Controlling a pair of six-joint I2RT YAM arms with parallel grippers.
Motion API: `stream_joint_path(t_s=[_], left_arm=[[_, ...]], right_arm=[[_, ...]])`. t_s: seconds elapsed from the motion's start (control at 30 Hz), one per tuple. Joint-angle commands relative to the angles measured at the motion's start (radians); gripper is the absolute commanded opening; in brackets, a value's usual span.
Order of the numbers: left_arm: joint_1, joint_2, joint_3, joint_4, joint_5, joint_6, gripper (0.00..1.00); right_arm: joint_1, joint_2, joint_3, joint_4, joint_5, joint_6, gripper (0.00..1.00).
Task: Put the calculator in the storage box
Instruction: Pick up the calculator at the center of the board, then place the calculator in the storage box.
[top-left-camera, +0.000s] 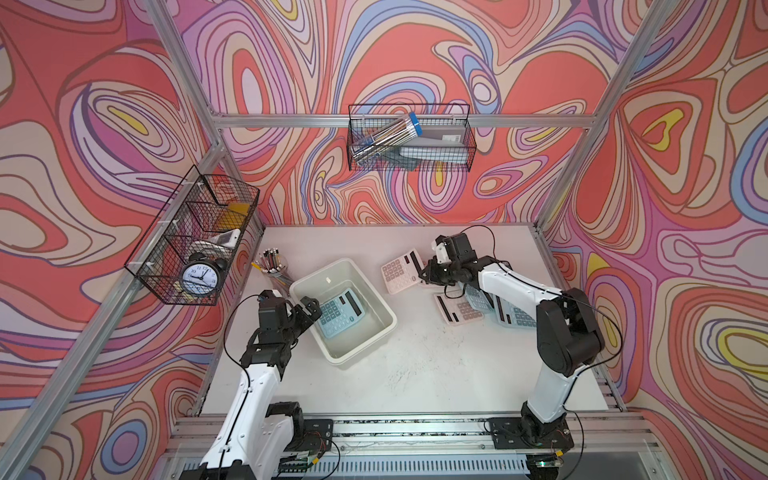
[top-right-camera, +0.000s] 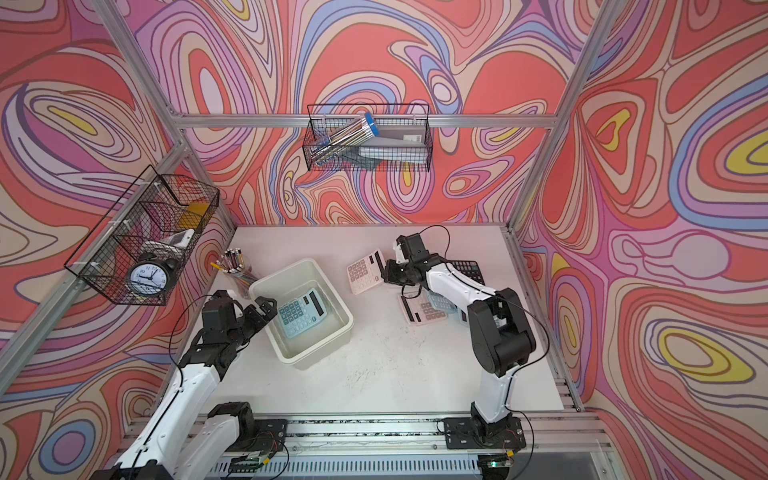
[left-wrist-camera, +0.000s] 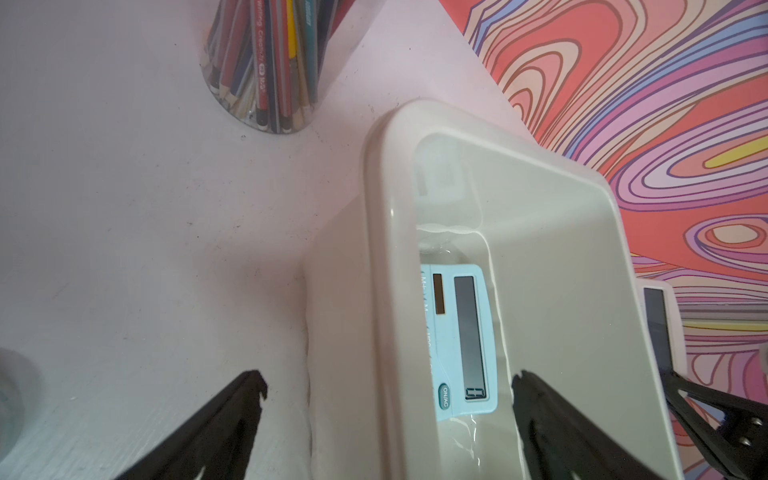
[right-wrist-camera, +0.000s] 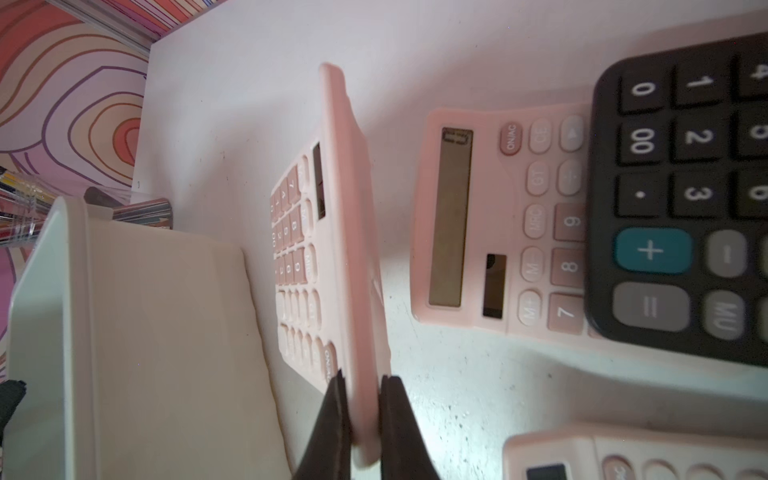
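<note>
1. Counting one storage box (top-left-camera: 328, 276), sitting at 9 o'clock on the table (top-left-camera: 415, 374).
2. Counting one blue calculator (top-left-camera: 338, 318) inside it, lying flat with keys up.
3. Pinching one pink calculator (top-left-camera: 399, 272) by its edge with the right gripper (right-wrist-camera: 360, 380), fingers pressing on both faces.
4. Holding that pink calculator tilted at 12 o'clock from the table's middle, outside the storage box and just beside its 2 o'clock corner; failing to make out any contact with the table.
5. Spreading the left gripper (left-wrist-camera: 390, 379) wide apart at the box's 9 o'clock edge, straddling the rim with one finger outside and one over the inside, gripping nothing.
6. Counting, in the right wrist view, a second pink calculator (right-wrist-camera: 498, 224) lying flat and partly under one black calculator (right-wrist-camera: 681, 187), plus a third pink calculator (right-wrist-camera: 623, 457) at the edge of view.
7. Spotting blue keypads (top-left-camera: 517, 318) under the right forearm at 3 o'clock; failing to tell one calculator from two there.
8. Counting two wire baskets on the walls: one back basket (top-left-camera: 465, 141) at 12 o'clock, holding one tube of pencils (top-left-camera: 386, 135), and one side basket (top-left-camera: 166, 232) at 10 o'clock, holding one clock (top-left-camera: 198, 276).
9. Counting one pencil cup (top-left-camera: 274, 270), standing at 10 o'clock near the storage box.
</note>
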Motion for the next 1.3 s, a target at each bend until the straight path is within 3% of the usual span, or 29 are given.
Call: stream_joint_path(t_s=[0.0, 0.3, 0.5, 0.87, 1.27], left_arm=[[-0.007, 0.008, 0.0, 0.041, 0.024, 0.012, 0.99], [-0.058, -0.026, -0.019, 0.083, 0.052, -0.014, 0.99], [-0.088, -0.036, -0.019, 0.085, 0.032, -0.017, 0.99], [-0.091, -0.042, -0.009, 0.067, 0.015, -0.01, 0.99], [-0.091, -0.054, -0.005, 0.055, 0.018, -0.013, 0.99]], right_arm=[[-0.002, -0.109, -0.042, 0.019, 0.043, -0.012, 0.0], [-0.002, -0.312, -0.046, -0.118, 0.133, -0.047, 0.0], [0.014, -0.365, -0.022, -0.145, -0.062, -0.043, 0.0], [0.291, -0.246, 0.082, -0.215, -0.012, -0.053, 0.0], [0.413, -0.038, 0.19, -0.287, 0.074, -0.015, 0.0]])
